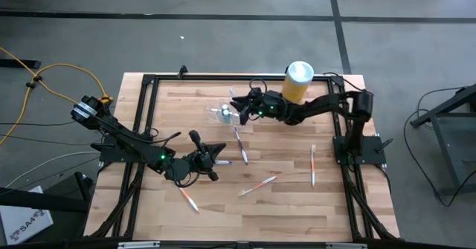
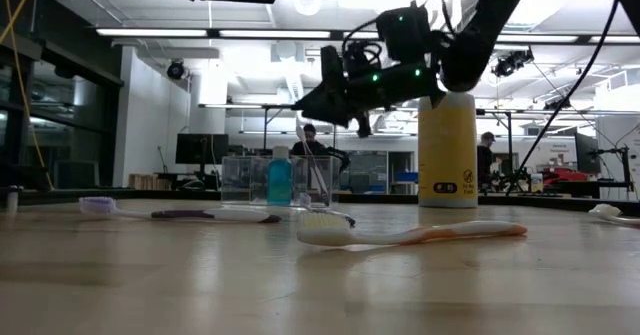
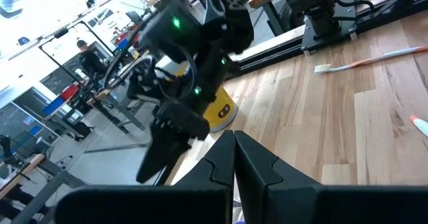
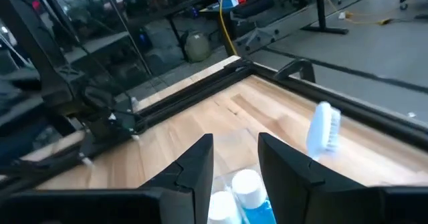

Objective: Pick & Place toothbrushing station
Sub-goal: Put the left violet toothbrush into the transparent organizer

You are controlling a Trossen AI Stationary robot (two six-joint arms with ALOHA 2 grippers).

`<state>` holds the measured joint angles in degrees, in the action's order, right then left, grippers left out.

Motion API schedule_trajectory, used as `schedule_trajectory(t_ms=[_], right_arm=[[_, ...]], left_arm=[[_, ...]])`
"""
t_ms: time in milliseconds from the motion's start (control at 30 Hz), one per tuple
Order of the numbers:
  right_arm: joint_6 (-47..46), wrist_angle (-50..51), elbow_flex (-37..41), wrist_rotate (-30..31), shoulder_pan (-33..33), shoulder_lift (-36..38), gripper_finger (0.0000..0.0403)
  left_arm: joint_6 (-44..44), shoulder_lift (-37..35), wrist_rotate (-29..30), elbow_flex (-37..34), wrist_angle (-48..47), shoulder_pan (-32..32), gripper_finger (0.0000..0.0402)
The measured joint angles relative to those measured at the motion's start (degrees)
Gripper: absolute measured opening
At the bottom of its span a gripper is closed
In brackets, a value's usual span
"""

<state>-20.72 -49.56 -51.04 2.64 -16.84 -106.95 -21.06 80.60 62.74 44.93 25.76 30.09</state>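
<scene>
One clear toothbrushing station (image 2: 278, 183) is sitting on the worktop (image 1: 282, 204) toward its far middle, well to the left of the yellow canister (image 1: 297, 82), with two white-capped bottles (image 2: 279, 179) and an upright toothbrush (image 4: 324, 126) standing in it. The right gripper (image 1: 242, 109) is hovering right over its rim, jaws apart and clamped on nothing, the bottles' white caps showing between them. I reckon a careless descent is risking a knock: a finger catching a bottle or the brush could be tipping the light holder over or shoving it toward the canister. The left gripper (image 1: 216, 158) is waiting nearer the front, jaws together and empty, among loose toothbrushes lying about, an orange one (image 2: 410, 234) nearest the low camera. From above the holder is barely showing as a faint outline, while the level view is giving its walls and contents plainly; only the right wrist view is showing both bottles' caps clearly.
</scene>
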Motion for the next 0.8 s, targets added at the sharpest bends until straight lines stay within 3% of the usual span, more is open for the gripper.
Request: schedule_trajectory(t_ms=[400,600,800], right_arm=[[2.7,27.3,0.0,0.2,4.7,10.8,0.0110],[3.0,30.0,0.0,2.1,11.2,11.5,0.0110],[4.0,34.3,0.0,9.1,16.2,11.8,0.0110]], left_arm=[[1.4,0.0,0.4,0.0,0.0,0.0,0.0003],[1.4,0.0,0.4,0.0,-0.1,0.0,0.0003],[4.5,0.0,0.4,0.0,-0.2,0.0,0.0003]])
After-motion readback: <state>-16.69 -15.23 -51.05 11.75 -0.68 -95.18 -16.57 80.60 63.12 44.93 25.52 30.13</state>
